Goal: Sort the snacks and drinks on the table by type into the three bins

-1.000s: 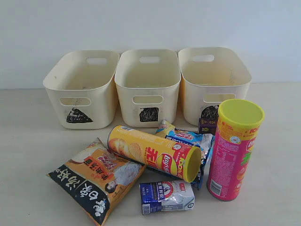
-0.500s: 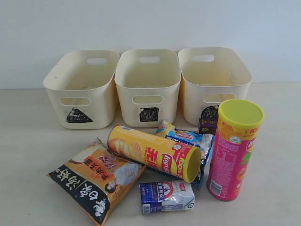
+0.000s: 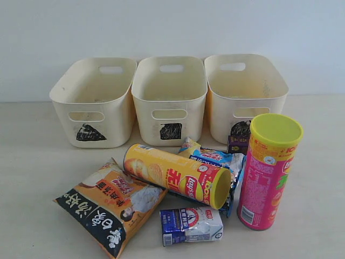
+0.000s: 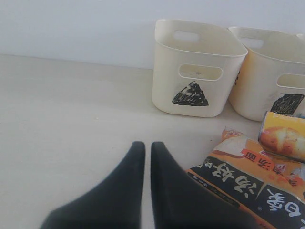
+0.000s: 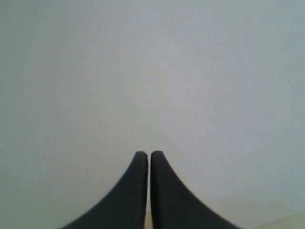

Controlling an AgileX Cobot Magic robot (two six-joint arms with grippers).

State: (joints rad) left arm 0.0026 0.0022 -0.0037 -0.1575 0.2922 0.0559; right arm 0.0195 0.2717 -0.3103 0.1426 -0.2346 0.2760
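- Cream plastic tubs stand in a row across the upper middle of the exterior view: the triangle bin (image 3: 92, 102) at left, the square bin (image 3: 170, 100) in the middle, the circle bin (image 3: 245, 94) at right. Nothing shows inside them.
- Nothing is sorted yet. The orange-and-black bag (image 3: 110, 205) lies at lower left and the yellow chip tube (image 3: 175, 175) on its side at centre. The blue-and-white carton (image 3: 191, 225) is at bottom centre and the pink chip tube (image 3: 267, 172) stands upright at right.
- The blue-and-black bag (image 3: 218, 159) sits partly hidden behind the yellow tube. The dark purple carton (image 3: 236, 144) is just in front of the circle bin.
- My left gripper (image 4: 147, 145) is clenched on nothing. The orange-and-black bag lies well ahead of its fingertips, below and to the right, with the triangle bin beyond.
- My right gripper (image 5: 148, 155) is pinched closed too, empty, facing only blank wall (image 5: 152, 71).
- I judge my right arm the one to start, with the pink chip tube as its first pick.
- The yellow tube's long axis runs upper left to lower right, lid end lower right.
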